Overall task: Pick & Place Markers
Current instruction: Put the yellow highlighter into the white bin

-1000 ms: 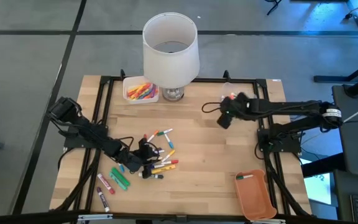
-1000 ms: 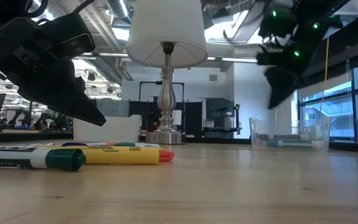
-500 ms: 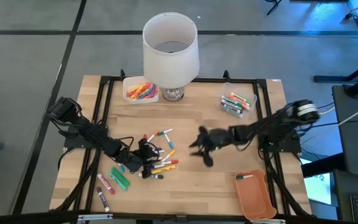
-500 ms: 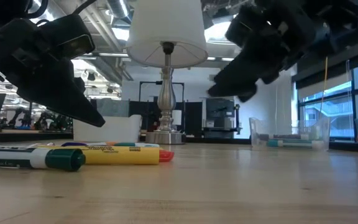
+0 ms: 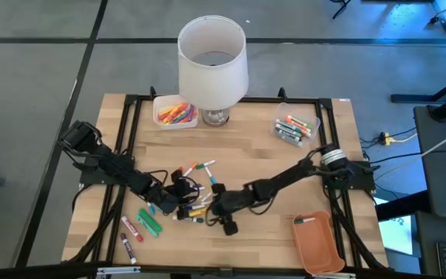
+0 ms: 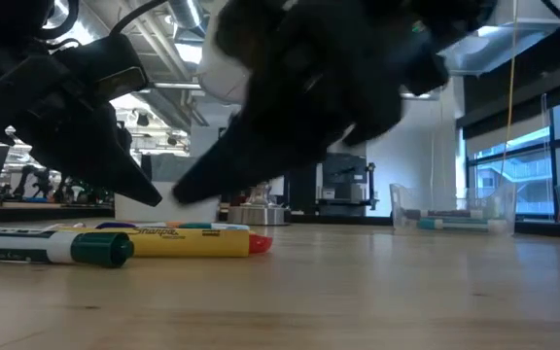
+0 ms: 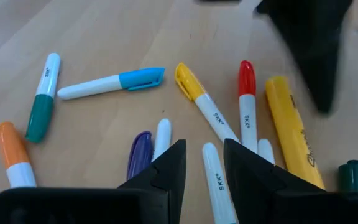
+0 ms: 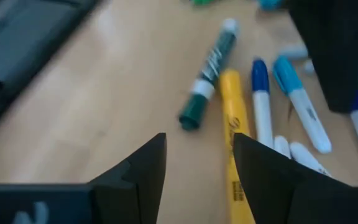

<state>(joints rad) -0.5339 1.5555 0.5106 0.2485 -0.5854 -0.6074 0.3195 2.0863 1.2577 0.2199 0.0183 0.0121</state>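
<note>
Left gripper (image 5: 178, 194): low over the loose pile of markers (image 5: 196, 203) in the middle of the table (image 5: 269, 163); its wrist view shows the fingers (image 7: 166, 171) a narrow gap apart with a white-barrelled marker (image 7: 217, 183) between them.
Right gripper (image 5: 221, 215): stretched across from the right side to the near right edge of the same pile; fingers (image 8: 143, 163) parted, gripping nothing, the yellow highlighter showing in the gap.
Ahead of the right gripper: a yellow highlighter (image 8: 234, 121) and a dark green marker (image 8: 209, 74) side by side, blue-capped pens (image 8: 261, 102) just beyond them.
Ahead of the left gripper: a red-capped marker (image 7: 247, 102), a yellow-capped one (image 7: 202, 102), a light-blue-capped one (image 7: 114, 83), a teal one (image 7: 42, 99), an orange one (image 7: 14, 155) and a purple one (image 7: 140, 152), all flat on the table.
Between the grippers: the pile itself; the two grippers are close together over it, whether touching cannot be told.
Behind the left gripper: two green markers, a red one and a purple one (image 5: 128, 240), lying apart from the pile towards the near left corner.
Far from both grippers: a clear bin (image 5: 279, 118) with markers at the far right, a white tray (image 5: 158, 105) of bright markers beside the lamp (image 5: 212, 62), and an orange tray (image 5: 324, 252) at the near right holding one marker (image 5: 305, 221).
Low view: a green-capped marker (image 6: 56, 247) and the yellow highlighter (image 6: 188, 241) lie on the wood below the two dark grippers.
</note>
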